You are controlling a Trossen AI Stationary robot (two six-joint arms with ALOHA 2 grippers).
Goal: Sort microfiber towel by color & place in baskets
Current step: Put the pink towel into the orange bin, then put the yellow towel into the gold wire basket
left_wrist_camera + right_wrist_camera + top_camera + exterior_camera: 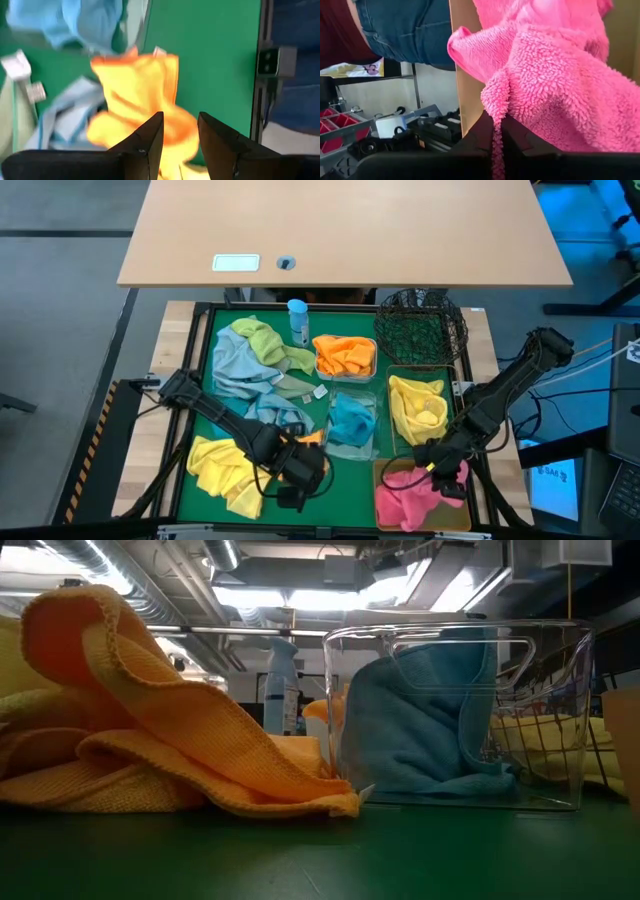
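A green mat (395, 470) covers the worktable, a bare wooden desk (340, 225) beyond it; the low view looks under ceiling ducts and lights. Baskets hold sorted cloths: orange towel (343, 356) in the white tub (374, 352), teal towel (350, 420) in the clear tub (377, 442), yellow towel (417, 408) in the basket beside it. Left gripper (298, 472), fingers spread w/ a gap, moves well above an orange-yellow towel (137, 85) on the mat; it grips no cloth. Right gripper (447, 470), fingers pressed together, pinches the pink towel (410, 492) over the amber tub (380, 520). Both wrist views show a person in denim behind; only the low view hides both arms.
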